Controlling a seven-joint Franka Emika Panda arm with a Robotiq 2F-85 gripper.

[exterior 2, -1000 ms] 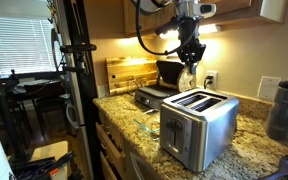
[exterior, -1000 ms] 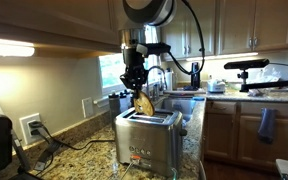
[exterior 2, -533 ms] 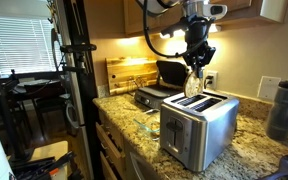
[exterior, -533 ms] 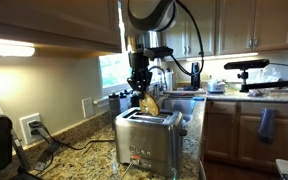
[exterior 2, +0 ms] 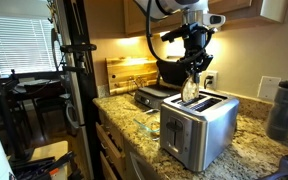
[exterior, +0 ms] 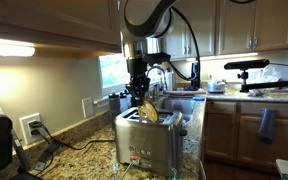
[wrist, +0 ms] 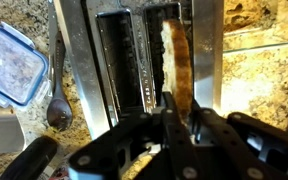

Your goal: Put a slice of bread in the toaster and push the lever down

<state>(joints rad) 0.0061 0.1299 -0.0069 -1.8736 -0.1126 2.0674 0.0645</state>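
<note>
While the gripper (exterior: pixel 139 96) is clamped on the top edge of the slice of bread (exterior: pixel 148 112), the step in hand looks like the insertion itself: in both exterior views the slice hangs tilted, with its lower edge right at the top of the toaster (exterior: pixel 146 142), and in the wrist view it lines up over the slot on the right of the frame (how far it has sunk in, I cannot tell). By my reading, the next move calls for straightening the slice so it runs along the slot, lowering it until the slot walls take it, then opening the fingers and lifting clear. Only after that does the lever come in, and it is visible only from outside, not in the wrist view, so finding it will need care. The toaster sits low in the middle of an exterior view on the speckled granite counter (exterior: pixel 79 158), with its long side facing the camera. It is a boxy brushed-steel body with rounded top edges, two long dark slots, and small red lights low on that long side. The bread is pale brown, thin and rigid-looking, with a darker crust.
</note>
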